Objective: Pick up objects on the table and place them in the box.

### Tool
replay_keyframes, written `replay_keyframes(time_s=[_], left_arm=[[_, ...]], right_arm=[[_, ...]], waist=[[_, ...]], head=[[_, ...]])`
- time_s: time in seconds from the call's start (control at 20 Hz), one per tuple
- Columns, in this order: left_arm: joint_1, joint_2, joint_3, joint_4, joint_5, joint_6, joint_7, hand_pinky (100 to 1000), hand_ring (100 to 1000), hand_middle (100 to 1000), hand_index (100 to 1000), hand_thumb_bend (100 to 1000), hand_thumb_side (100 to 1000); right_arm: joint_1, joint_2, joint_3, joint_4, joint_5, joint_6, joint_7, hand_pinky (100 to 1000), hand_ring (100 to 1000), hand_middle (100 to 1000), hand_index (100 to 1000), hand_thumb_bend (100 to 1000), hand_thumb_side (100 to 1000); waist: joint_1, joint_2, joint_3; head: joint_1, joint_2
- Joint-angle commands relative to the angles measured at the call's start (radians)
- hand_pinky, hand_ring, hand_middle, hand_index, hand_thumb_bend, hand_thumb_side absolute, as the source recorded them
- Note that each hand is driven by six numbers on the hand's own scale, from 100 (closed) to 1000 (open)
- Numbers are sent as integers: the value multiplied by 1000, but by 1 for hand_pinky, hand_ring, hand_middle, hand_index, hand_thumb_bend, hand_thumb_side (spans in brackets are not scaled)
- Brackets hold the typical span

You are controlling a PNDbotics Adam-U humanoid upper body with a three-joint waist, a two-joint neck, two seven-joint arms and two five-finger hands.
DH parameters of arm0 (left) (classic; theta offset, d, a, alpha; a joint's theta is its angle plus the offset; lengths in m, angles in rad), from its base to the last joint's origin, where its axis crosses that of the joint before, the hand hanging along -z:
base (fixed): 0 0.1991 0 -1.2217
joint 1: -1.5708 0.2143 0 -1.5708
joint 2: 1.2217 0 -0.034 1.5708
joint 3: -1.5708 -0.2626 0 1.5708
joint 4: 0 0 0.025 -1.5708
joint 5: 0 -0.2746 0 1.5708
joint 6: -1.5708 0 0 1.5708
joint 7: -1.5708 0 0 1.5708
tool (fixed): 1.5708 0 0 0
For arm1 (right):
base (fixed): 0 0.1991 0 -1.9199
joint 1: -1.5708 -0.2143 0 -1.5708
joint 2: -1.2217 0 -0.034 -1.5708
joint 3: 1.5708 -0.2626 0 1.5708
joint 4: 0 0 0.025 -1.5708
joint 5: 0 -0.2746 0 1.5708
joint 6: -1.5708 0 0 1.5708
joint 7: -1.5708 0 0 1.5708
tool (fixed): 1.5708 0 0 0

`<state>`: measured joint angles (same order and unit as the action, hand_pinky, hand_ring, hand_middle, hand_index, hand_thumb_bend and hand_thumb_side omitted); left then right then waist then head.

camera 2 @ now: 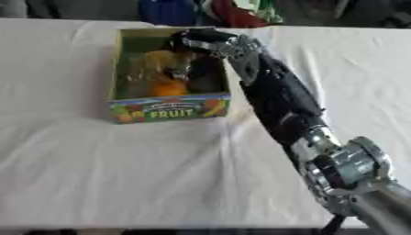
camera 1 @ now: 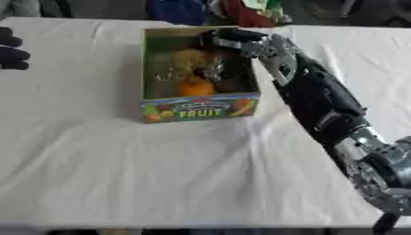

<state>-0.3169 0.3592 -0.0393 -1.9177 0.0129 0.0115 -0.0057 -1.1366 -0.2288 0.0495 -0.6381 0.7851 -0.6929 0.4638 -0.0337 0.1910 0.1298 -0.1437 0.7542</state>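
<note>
A cardboard box [camera 1: 201,108] with "FRUIT" printed on its front stands at the table's far middle. Inside lie a round orange fruit [camera 1: 195,86] and a yellowish thing [camera 1: 183,59] behind it. My right arm crosses the table from the lower right and goes over the box's right wall. My right hand [camera 1: 212,69] is down inside the box, just above and right of the orange fruit; whether it touches the fruit is hidden. Part of my left hand [camera 1: 13,54] shows at the far left edge, its dark fingers relaxed and holding nothing.
A white cloth [camera 1: 160,165] covers the table, with wide bare cloth in front of the box and to its left. Coloured things [camera 2: 233,13] lie beyond the far edge. My right forearm [camera 2: 281,98] lies over the cloth right of the box.
</note>
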Motion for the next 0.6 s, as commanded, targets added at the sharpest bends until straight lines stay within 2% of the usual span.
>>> replay_keyframes(time_s=[0.05, 0.2, 0.3, 0.4, 0.55, 0.6], left_arm=[[-7, 9, 8, -12, 0, 0, 3, 664, 657, 639, 751, 498, 907], [-4, 11, 11, -11, -4, 0, 6, 664, 657, 639, 751, 496, 907], [-2, 12, 14, -11, -7, 0, 9, 664, 658, 639, 751, 496, 908], [-1, 13, 18, -10, -9, 0, 13, 665, 658, 639, 751, 495, 907], [3, 16, 27, -7, -14, 0, 24, 669, 660, 640, 751, 494, 906], [4, 18, 30, -4, -15, 0, 28, 670, 661, 641, 751, 493, 906]], right_arm=[[-35, -46, -15, -45, -42, -44, 21, 930, 955, 936, 915, 345, 605], [-41, -70, -18, -78, -77, -35, -45, 962, 971, 946, 922, 381, 522], [-39, -86, -11, -102, -97, -29, -83, 961, 970, 945, 922, 379, 503], [-33, -108, 0, -132, -125, -27, -106, 956, 965, 942, 925, 371, 437], [-7, -155, 19, -201, -199, -22, -124, 929, 937, 907, 912, 349, 341], [7, -174, 25, -233, -238, -19, -131, 901, 913, 874, 902, 347, 335]], waist=[[4, -15, -3], [5, -13, -11], [6, -12, -18], [7, -9, -27], [7, -6, -47], [7, -5, -52]], head=[[3, -9], [7, -11], [11, -12], [20, -14], [38, -17], [44, -18]])
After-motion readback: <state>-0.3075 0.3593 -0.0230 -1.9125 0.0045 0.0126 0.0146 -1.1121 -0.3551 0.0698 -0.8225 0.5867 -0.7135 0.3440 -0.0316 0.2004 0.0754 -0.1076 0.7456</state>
